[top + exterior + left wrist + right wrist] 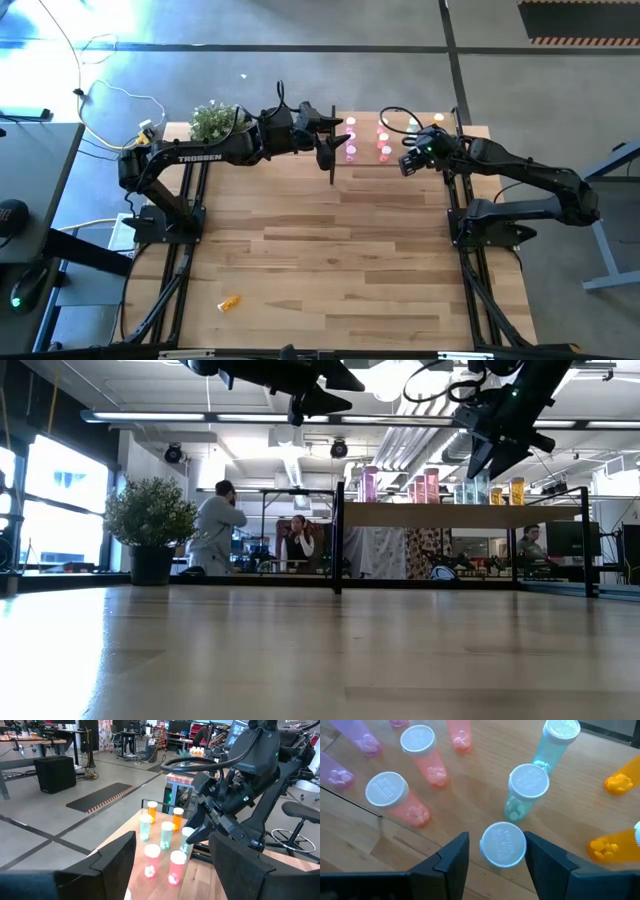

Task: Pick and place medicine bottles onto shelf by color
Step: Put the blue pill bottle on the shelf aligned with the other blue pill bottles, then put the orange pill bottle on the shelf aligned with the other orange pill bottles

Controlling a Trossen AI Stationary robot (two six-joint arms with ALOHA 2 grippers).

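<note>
Several medicine bottles stand upright on the light-wood shelf (pixel 440 125) at the table's far edge: pink (pixel 395 797), pale green (pixel 526 790) and orange (pixel 620 782). My right gripper (pixel 497 855) hangs over them, slanting down, open, with a finger on each side of the white cap (pixel 503 845) of the nearest pale green bottle. My left gripper (pixel 172 865) is open and level. It holds nothing and hovers left of the shelf, facing the bottles (pixel 166 835). One orange bottle (pixel 230 301) lies on the tabletop near the front left. My right gripper comes at the pale green bottle's white cap (pixel 492 832) from above at a slant. A gap shows beside one finger (pixel 455 857). Whether the other finger (pixel 540 857) touches the cap, I cannot tell. The bottle stands upright on the shelf.
A small potted plant (pixel 212 120) stands at the far left, behind my left arm. The shelf's dark end frame (pixel 332 150) stands below my left gripper. The plank tabletop (pixel 320 260) stretches toward the near edge. People (pixel 215 525) show in the room beyond.
</note>
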